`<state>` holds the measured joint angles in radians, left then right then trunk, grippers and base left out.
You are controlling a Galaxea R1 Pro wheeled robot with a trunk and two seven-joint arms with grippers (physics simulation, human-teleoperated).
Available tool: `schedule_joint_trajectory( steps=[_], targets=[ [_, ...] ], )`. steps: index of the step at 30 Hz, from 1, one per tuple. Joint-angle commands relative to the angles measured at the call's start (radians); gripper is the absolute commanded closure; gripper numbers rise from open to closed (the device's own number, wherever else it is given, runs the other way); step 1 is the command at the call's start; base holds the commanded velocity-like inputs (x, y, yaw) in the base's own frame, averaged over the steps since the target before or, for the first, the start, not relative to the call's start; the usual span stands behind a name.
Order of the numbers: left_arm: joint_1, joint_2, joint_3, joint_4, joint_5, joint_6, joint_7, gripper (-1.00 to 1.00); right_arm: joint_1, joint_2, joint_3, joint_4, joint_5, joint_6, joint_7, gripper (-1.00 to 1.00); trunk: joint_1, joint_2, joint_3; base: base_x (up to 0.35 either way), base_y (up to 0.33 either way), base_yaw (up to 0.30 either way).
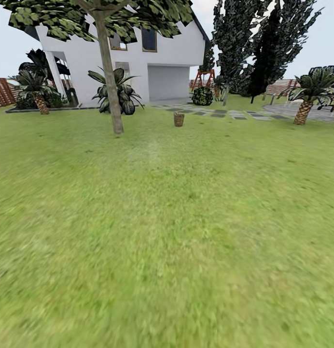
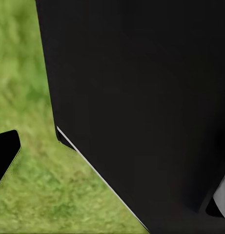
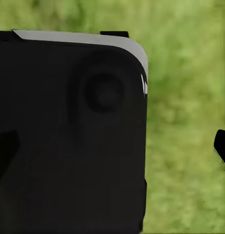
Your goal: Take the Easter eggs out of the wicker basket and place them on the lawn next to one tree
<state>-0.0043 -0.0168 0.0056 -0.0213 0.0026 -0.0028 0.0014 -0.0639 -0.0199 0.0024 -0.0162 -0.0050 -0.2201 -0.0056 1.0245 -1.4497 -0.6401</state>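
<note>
Far ahead in the head view, the small brown wicker basket (image 1: 179, 119) stands on the lawn (image 1: 167, 232), just before the stepping stones. The eggs are too small or too hidden to make out at this distance. Left of the basket rises the tree (image 1: 111, 82), a pale, slightly leaning trunk with a leafy crown. In the left wrist view a dark fingertip (image 2: 5, 155) shows over grass beside a large black robot part (image 2: 141, 107). In the right wrist view another dark fingertip (image 3: 222, 148) shows beside a black housing (image 3: 68, 136). Neither view reveals how the jaws stand.
A white house (image 1: 162, 58) stands behind the tree, with a broad-leaved plant (image 1: 116, 92) at its wall. Grey stepping stones (image 1: 220, 114) run to the right. Small palms stand at the left (image 1: 36, 92) and right (image 1: 307, 94). Tall dark trees (image 1: 258, 43) and a slat fence (image 1: 3, 92) bound the yard.
</note>
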Motion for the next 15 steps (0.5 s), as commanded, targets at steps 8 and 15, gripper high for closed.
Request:
schedule_joint_trajectory(
  steps=[8, 15],
  targets=[
    [0.0, 0.0, 0.001, 0.0, 0.0, 0.0, 0.0, -1.0, -0.001, 0.0, 0.001, 0.001, 0.0, -0.003, -0.001, -1.0, 0.001, 0.0, -0.001, 0.34, 0.0, 0.0],
    [0.0, 0.0, 0.001, 0.0, 0.0, 0.0, 0.0, -1.0, -0.001, 0.0, 0.0, 0.001, 0.0, -0.003, -0.001, -1.0, 0.001, 0.0, -0.001, 0.34, 0.0, 0.0]
  ],
)
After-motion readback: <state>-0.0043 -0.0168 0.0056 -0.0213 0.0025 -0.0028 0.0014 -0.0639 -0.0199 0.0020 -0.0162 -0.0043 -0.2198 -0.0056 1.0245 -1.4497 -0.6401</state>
